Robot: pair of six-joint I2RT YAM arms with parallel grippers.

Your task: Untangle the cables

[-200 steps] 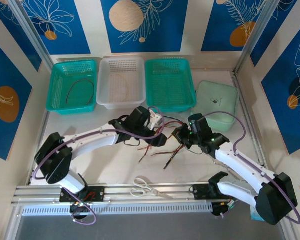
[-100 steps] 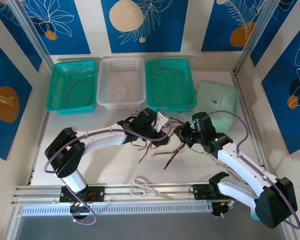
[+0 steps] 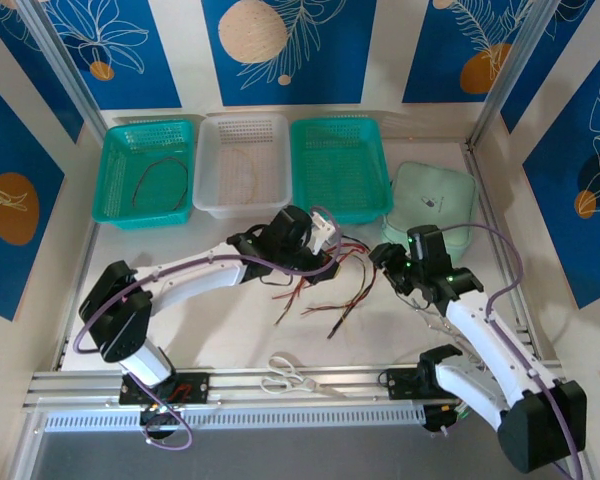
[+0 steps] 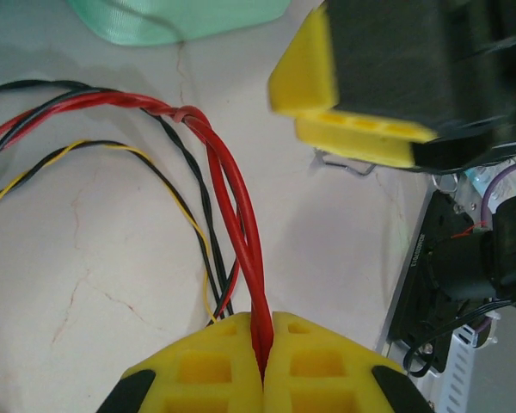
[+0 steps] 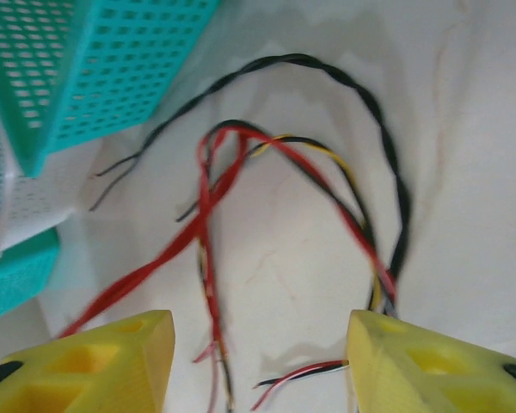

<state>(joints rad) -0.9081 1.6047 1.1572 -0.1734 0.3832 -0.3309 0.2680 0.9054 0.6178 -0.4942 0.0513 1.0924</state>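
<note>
The cables (image 3: 325, 292), thin red, black and yellow wires twisted together, lie in a loose bunch on the white table between the two arms. My left gripper (image 3: 327, 262) is at the bunch's upper edge. In the left wrist view it (image 4: 263, 348) is shut on a twisted pair of red cables (image 4: 232, 189), while black and yellow strands (image 4: 168, 185) run alongside them. My right gripper (image 3: 385, 262) stands to the right of the bunch. In the right wrist view it (image 5: 258, 348) is open, with red strands (image 5: 185, 237) and a black twisted loop (image 5: 370, 103) lying under the gap.
Three baskets line the back: a teal basket (image 3: 110, 170) with a dark wire in it, a white basket (image 3: 242, 122) with a tan wire, and another teal basket (image 3: 380, 170). A pale green box (image 3: 435, 205) sits at the right. Scissors (image 3: 290, 375) lie by the front rail.
My left gripper has shut on the red cables and shifted slightly right. My right gripper has opened, let go and drawn back to the right, away from the bunch.
</note>
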